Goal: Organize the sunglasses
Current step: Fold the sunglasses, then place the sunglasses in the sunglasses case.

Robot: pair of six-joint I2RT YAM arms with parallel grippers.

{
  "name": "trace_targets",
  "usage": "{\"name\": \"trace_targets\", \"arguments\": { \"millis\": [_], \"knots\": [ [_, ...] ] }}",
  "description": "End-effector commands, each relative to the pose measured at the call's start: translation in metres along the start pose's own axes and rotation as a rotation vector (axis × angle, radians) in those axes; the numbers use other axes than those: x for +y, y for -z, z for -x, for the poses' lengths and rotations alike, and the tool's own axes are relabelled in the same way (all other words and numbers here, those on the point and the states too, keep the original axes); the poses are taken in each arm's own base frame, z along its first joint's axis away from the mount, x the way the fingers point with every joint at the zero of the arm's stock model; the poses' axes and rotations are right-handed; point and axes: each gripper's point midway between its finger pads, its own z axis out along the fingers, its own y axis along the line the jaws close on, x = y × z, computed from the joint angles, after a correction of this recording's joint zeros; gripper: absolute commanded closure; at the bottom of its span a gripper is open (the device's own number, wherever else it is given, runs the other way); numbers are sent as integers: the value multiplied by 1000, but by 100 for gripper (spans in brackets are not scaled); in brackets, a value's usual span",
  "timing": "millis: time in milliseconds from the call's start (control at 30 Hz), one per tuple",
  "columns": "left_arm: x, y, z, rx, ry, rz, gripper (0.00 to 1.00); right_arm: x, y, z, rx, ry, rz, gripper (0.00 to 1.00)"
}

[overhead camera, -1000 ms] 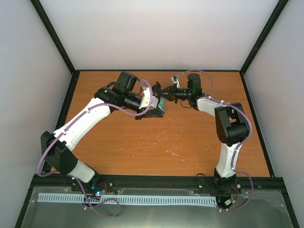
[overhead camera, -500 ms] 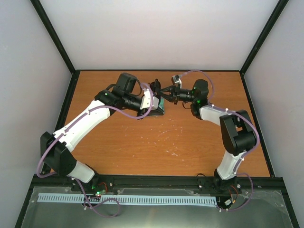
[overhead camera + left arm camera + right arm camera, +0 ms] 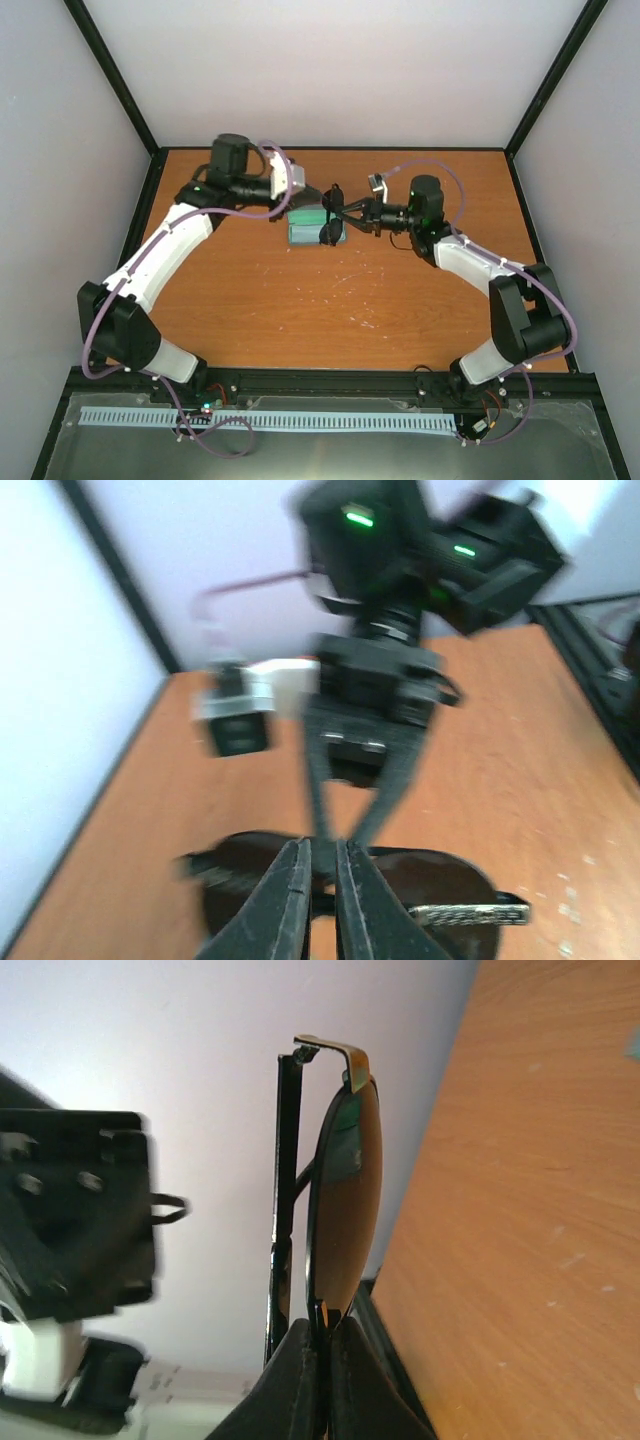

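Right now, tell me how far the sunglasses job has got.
Done: the sunglasses are off the table, and one temple looks folded against the lens. In hand: the right fingers pinch the frame, with the left fingers nearly shut at the bridge; whether they grip is unclear. Left: getting them into the case, which lies on the table close by.

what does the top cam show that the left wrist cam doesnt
Only the top external view shows the blue-green oblong case lying on the orange wooden table, plus both white-and-black arms whole. The left wrist view shows the small black sunglasses closer up, with both dark rounded lenses, the right gripper pinching between them, and the left gripper nearly shut just in front; whether it touches them is unclear. Both show the sunglasses in the right gripper's grip, and the table.
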Motion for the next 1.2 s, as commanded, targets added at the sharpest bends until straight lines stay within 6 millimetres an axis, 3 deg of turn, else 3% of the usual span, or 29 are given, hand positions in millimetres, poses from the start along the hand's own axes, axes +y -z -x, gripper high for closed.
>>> {"name": "trace_targets", "arguments": {
  "millis": [0, 167, 367, 567, 733, 833, 933, 1167],
  "knots": [
    [44, 48, 48, -126, -36, 230, 89, -22, 14, 21, -285, -10, -116, 97],
    [58, 68, 40, -108, -3, 341, 89, -26, 26, 34, -608, -25, -136, 97],
    [72, 92, 23, -97, 71, 437, 89, -32, 31, 28, -893, -24, -102, 97],
    [84, 119, 10, -96, 107, 505, 89, -60, 37, 16, -1136, -137, 24, 97],
    [94, 142, -1, -84, 127, 564, 89, -104, 14, 5, -1226, -284, 96, 97],
    [101, 156, -8, -73, 137, 599, 89, -111, 1, 11, -1232, -276, 95, 97],
    [106, 167, -14, -66, 145, 625, 89, -114, 4, 17, -1280, -260, 81, 97],
    [115, 172, -26, -60, 174, 634, 88, -124, -5, 22, -1293, -267, 78, 97]
  ]
}}
